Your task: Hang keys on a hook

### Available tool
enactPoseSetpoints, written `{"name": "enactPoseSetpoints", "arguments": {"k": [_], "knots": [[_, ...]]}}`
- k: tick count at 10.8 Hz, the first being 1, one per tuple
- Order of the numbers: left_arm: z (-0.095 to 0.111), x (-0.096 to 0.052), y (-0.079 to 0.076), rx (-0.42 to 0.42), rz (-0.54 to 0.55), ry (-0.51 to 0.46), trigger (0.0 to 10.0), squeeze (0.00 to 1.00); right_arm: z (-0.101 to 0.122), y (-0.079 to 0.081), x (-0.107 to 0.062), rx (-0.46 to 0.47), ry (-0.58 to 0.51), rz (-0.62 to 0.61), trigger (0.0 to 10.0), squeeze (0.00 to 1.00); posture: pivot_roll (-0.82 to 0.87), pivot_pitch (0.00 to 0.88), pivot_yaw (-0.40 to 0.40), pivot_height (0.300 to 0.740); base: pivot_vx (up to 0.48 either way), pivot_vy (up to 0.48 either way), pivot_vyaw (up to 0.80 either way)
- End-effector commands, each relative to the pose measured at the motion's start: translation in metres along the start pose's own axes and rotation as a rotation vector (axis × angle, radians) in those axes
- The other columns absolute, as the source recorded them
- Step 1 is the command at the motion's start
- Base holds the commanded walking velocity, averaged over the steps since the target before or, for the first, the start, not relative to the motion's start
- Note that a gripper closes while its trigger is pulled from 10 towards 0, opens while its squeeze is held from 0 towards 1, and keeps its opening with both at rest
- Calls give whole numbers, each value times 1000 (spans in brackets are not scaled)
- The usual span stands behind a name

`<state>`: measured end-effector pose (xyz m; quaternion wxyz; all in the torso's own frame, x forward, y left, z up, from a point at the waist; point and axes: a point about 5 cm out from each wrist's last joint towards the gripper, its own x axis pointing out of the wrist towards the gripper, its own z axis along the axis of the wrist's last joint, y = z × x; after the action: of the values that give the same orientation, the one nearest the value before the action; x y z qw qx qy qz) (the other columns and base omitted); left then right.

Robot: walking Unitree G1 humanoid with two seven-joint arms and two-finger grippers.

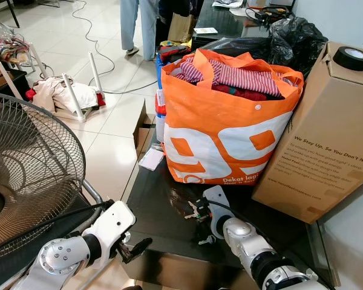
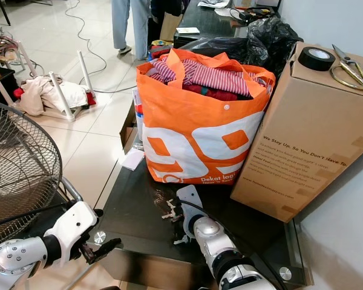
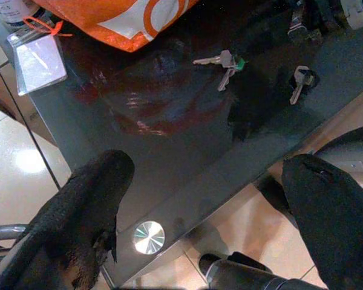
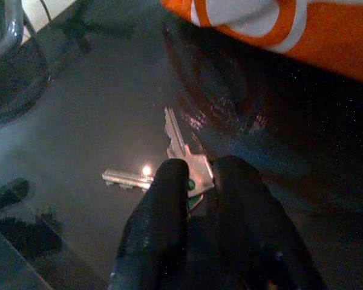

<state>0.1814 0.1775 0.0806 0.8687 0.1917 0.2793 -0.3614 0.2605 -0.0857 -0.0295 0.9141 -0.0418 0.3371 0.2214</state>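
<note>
A small bunch of silver keys (image 4: 180, 148) with a green tag lies on the dark glass table (image 1: 163, 235), just in front of the orange bag. My right gripper (image 4: 199, 172) reaches down to them, its black fingers (image 4: 169, 187) pinched together on the key heads. The same keys (image 3: 222, 63) appear in the left wrist view, with a separate single key (image 3: 299, 82) lying nearby. My left gripper (image 1: 136, 246) hovers open at the table's front left corner, its fingers (image 3: 97, 193) spread wide with nothing between them.
An orange shopping bag (image 1: 230, 139) full of clothes stands at the table's back, and a cardboard box (image 1: 327, 139) with a tape roll (image 1: 351, 57) beside it. A standing fan (image 1: 24, 163) is at left. A person's legs (image 1: 139, 24) are far back. A plastic card (image 3: 39, 57) lies near the table's left edge.
</note>
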Motion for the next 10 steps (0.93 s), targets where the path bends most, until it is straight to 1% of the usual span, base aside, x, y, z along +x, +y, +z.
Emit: {"name": "enactPoseSetpoints", "arguments": {"k": [1,5,6,7,8,10], "knots": [[1,1,-2,10,-18,-5,10000,145,0,-2,1,24,17,-6,10000,0,122,0,-20,740,0,0,0],[1,1,-1,13,-19,-2,10000,145,-6,-1,0,91,69,-6,10000,0,123,0,-19,740,0,0,0],[1,1,-1,13,-19,-1,10000,141,-9,-2,0,125,77,-23,8784,0,124,0,-18,740,0,0,0],[1,2,-1,15,-19,-1,10000,145,-9,-3,0,147,77,-31,3490,0,125,0,-17,740,0,0,0],[1,2,0,17,-18,0,10000,149,-8,-3,0,160,73,-33,0,0,125,0,-15,740,0,0,0],[2,2,1,19,-19,0,10000,145,-6,-3,1,164,67,-32,0,0,125,0,-15,740,0,0,0]]}}
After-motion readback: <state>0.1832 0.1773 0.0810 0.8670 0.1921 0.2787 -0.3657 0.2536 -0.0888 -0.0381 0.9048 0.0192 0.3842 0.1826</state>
